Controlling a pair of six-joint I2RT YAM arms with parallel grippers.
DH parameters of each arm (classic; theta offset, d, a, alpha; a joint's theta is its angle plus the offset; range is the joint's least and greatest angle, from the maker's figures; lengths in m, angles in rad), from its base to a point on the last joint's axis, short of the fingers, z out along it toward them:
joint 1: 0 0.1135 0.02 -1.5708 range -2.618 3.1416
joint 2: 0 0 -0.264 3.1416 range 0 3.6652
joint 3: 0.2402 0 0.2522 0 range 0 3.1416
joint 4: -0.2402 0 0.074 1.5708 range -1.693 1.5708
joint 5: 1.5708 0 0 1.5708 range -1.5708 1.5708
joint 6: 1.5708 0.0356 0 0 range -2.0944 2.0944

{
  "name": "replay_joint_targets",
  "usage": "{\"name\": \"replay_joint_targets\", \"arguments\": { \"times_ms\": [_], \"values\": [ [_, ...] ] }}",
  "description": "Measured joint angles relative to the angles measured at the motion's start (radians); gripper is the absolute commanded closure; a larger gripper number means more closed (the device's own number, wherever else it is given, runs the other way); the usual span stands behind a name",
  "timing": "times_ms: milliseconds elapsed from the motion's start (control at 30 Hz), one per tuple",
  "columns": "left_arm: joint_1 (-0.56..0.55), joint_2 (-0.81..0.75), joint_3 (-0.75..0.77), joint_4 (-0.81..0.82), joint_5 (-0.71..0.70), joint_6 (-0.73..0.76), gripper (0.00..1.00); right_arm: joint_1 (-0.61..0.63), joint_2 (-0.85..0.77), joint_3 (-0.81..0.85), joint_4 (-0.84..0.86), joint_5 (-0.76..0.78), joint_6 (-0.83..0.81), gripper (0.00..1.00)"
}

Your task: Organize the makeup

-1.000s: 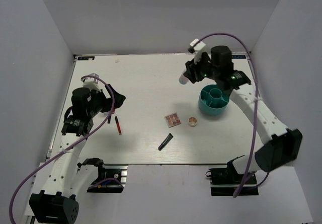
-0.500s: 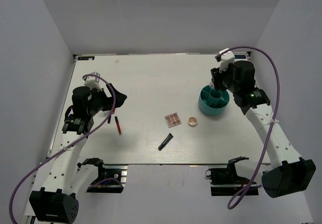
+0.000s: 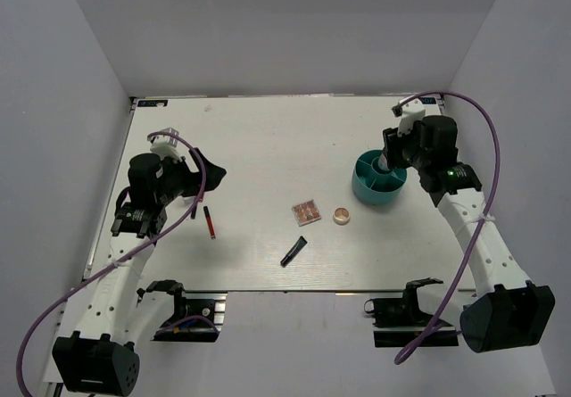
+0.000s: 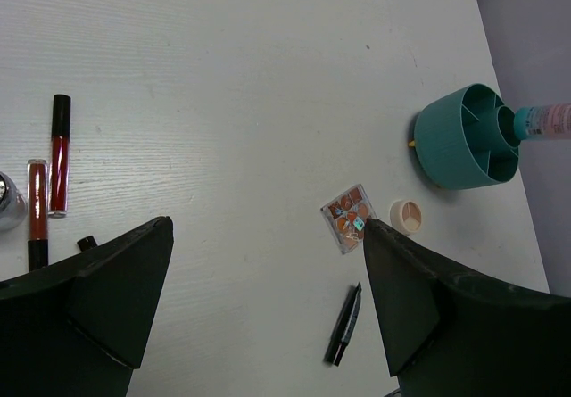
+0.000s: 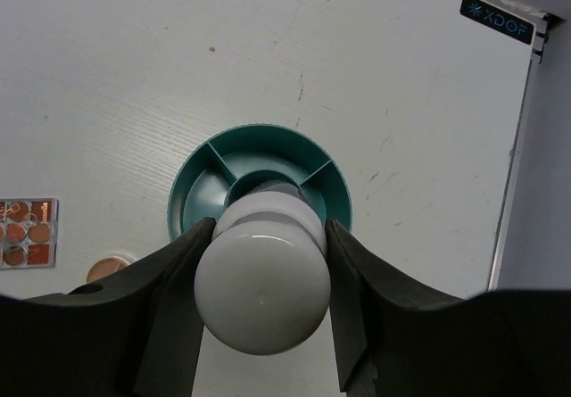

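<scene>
The left gripper (image 4: 268, 317) hangs spread wide over the table (image 3: 268, 138) near the red-black pencil (image 3: 210, 223), unmoved since a second ago. The black tube (image 3: 293, 251), palette (image 3: 306, 211) and compact (image 3: 341, 215) lie mid-table as before. The right gripper (image 5: 263, 272), earlier left of the teal cup (image 3: 366, 192), now clamps the white bottle (image 5: 263, 290) over the cup's centre compartment. The bottle's label is unreadable, and a far-corner sticker (image 5: 497, 18) reads "XDOF".

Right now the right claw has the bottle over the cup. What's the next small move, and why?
Probably lower it straight down a little. The right claw is shut on the bottle, which lines up with the centre compartment of the cup. I can't tell whether its base is inside yet, so letting go now might tip it.
</scene>
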Motion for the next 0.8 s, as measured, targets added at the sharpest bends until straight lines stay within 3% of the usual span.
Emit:
{"name": "replay_joint_targets", "arguments": {
  "times_ms": [800],
  "values": [
    [0.0,-0.035,-0.002,-0.019,0.0,0.0,0.03,-0.073,0.135,-0.015,0.0,-0.14,0.024,1.0]
  ]
}}
